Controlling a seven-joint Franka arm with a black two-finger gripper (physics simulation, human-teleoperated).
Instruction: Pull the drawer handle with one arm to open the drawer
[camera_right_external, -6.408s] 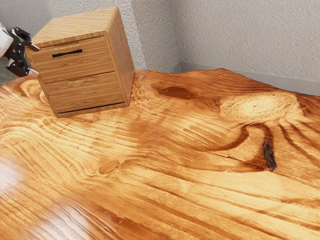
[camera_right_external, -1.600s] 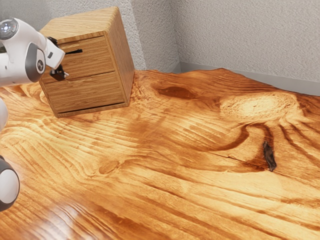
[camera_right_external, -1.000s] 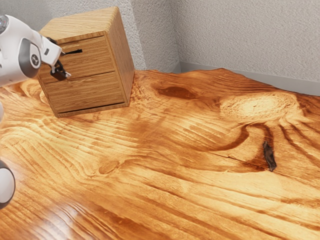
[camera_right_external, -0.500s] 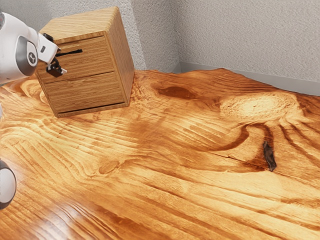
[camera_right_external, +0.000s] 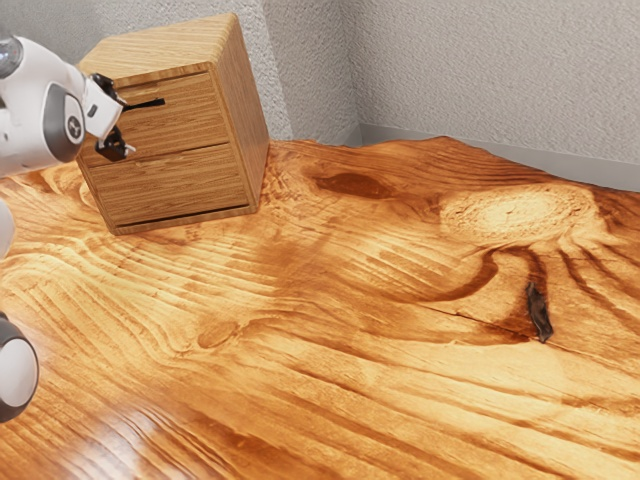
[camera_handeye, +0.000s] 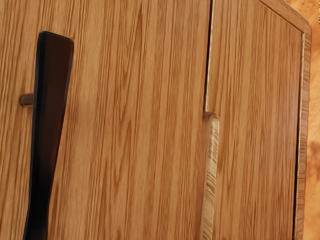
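Comparing with earlier exterior pictures: the gripper (camera_right_external: 113, 118) had come from the cabinet's (camera_right_external: 160, 45) outer edge, on the exterior view's left, to the front of its upper drawer (camera_right_external: 185, 125). Over the last half second it had shifted only slightly.
Exterior, fingers: spread apart, one above and one below the near end of the black handle (camera_right_external: 147, 103), and not clamped on it.
Exterior, drawer: the front sat flush with the cabinet, as in every earlier picture, so it was not yet opened.
Exterior, surroundings: the lower drawer (camera_right_external: 170, 185) was likewise shut, and the table (camera_right_external: 380, 300) lay under the cabinet.
Meaning for the task: approach judged complete and grasp pending. Closing on the handle and pulling away from the cabinet remained to be done.
Wrist, handle: the handle (camera_handeye: 45, 135) ran along the upper drawer's face (camera_handeye: 130, 125), held off it by a small post (camera_handeye: 27, 99). The exterior view did not reveal this clearance.
Wrist, seam: the line between the upper and lower drawer (camera_handeye: 255, 125) was tight, with a rounded wooden lip (camera_handeye: 210, 170) on it.
Cross-check: finger spacing was read from the exterior view, handle standoff from the wrist view.
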